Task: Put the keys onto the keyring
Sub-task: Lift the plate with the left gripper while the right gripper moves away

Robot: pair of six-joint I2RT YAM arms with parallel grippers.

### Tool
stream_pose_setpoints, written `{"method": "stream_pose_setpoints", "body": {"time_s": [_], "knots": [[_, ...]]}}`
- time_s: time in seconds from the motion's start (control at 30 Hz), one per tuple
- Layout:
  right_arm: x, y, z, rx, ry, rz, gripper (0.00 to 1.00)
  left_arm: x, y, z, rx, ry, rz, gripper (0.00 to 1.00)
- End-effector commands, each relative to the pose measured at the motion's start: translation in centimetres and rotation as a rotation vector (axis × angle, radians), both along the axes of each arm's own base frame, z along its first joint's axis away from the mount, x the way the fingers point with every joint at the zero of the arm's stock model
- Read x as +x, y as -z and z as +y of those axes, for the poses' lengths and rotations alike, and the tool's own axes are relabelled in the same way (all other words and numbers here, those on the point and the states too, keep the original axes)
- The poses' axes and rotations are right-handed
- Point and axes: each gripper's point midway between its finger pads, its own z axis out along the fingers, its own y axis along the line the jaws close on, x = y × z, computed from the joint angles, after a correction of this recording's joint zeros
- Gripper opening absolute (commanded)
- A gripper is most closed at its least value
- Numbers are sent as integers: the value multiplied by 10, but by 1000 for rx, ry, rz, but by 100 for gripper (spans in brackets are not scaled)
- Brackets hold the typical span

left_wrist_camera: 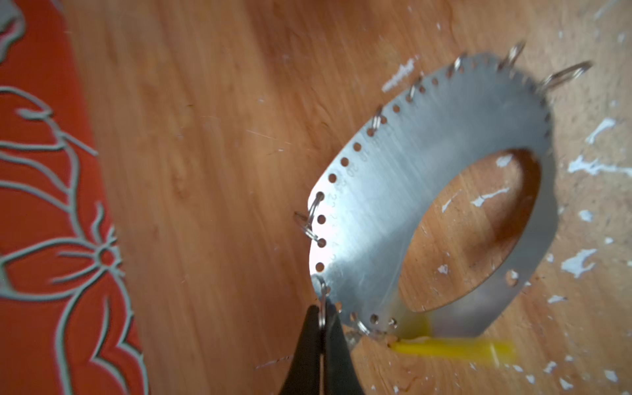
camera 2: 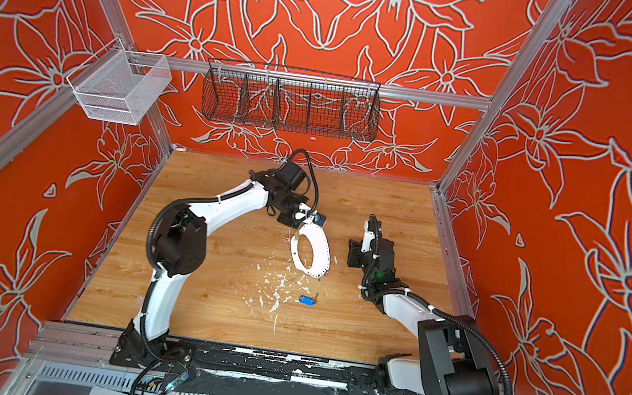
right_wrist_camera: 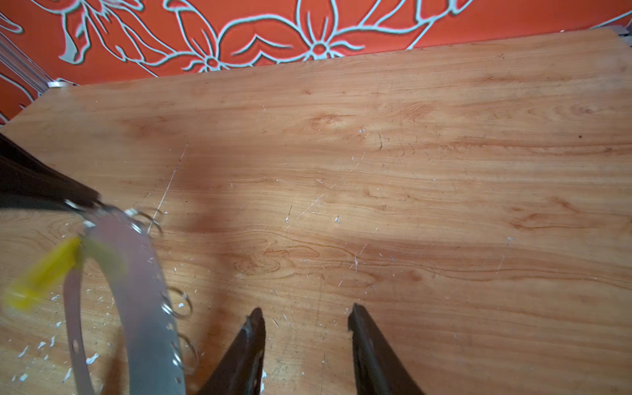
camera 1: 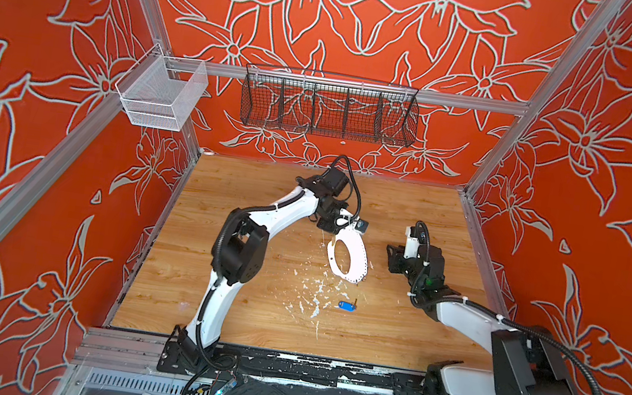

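Your left gripper [left_wrist_camera: 322, 326] is clenched on a wire loop [left_wrist_camera: 323, 295] of the keyring [left_wrist_camera: 427, 143]; your right gripper [right_wrist_camera: 306, 316] stands released, empty. Stamped numerals [left_wrist_camera: 349, 171] beside its holes [left_wrist_camera: 344, 161] blur unreadably.

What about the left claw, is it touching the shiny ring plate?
Touching. The left wrist view shows the left gripper shut on a small wire loop at the edge of the keyring, with the loop pinched between its fingers.

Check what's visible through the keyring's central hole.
Only white-flecked table shows through the keyring. The yellow tag sits outside the rim; table under the solid band is covered.
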Motion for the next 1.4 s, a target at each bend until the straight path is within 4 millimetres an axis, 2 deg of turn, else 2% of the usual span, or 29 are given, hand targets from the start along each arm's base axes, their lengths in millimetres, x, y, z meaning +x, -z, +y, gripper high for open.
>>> {"method": "stream_pose_setpoints", "body": {"time_s": [0.0,0.07,0.2,0.27,0.37,0.43,0.5,0.57,0.7,0.83,0.93,1.13,1.27,1.37], "knots": [[0,-8,-11,31,60,-36,44,6,-78,-11,-250,-160,11,0],[-1,-8,-17,42,84,-41,45,11,-100,-5,-331,-284,61,0],[-2,-8,-22,56,109,-45,46,24,-121,16,-472,-605,263,0],[-2,-8,-23,57,112,-45,46,14,-126,25,-539,-645,468,0],[-1,-7,-27,55,138,-37,46,17,-134,44,-741,-672,775,0],[0,-6,-32,53,167,-27,46,24,-136,59,-843,-682,933,0],[0,-4,-34,53,184,-21,47,27,-134,69,-889,-698,1003,0],[0,-4,-35,52,187,-20,47,27,-130,73,-887,-733,933,0],[0,-3,-35,52,191,-18,47,27,-118,82,-863,-831,676,0],[2,-2,-33,52,180,-13,47,7,-127,80,-909,-703,562,0],[4,0,-33,50,181,-2,48,-7,-122,75,-889,-624,440,0],[7,3,-34,46,195,22,48,-47,-109,56,-888,-395,309,0],[6,3,-36,49,211,23,52,-72,-98,49,-879,-314,228,0],[3,1,-40,50,227,20,53,-84,-103,44,-910,-257,181,0]]}}
